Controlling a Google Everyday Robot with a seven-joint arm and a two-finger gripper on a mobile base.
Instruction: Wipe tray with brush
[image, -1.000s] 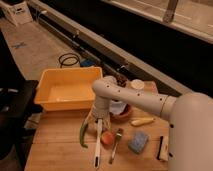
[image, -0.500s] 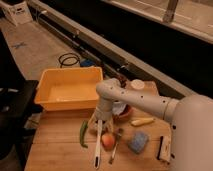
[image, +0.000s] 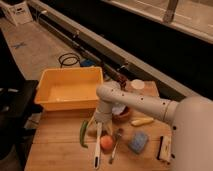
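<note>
The brush (image: 97, 148) lies flat on the wooden counter (image: 52, 152), its white handle running from the near edge away toward my hand. It sits in a narrow lane, with a green pepper (image: 83, 134) just beside it on one side and an orange fruit (image: 107, 143) and a silver fork (image: 115, 146) close on the other, so I judge I must come at it from straight above. My hand (image: 101, 121) hangs over the far end of the handle, spread wide and holding nothing, lined up for that grasp; I cannot tell whether it touches the handle yet. Beyond it, the yellow tray (image: 64, 104) rests at the far side of the counter, open side up, close enough that I expect a short carry.
</note>
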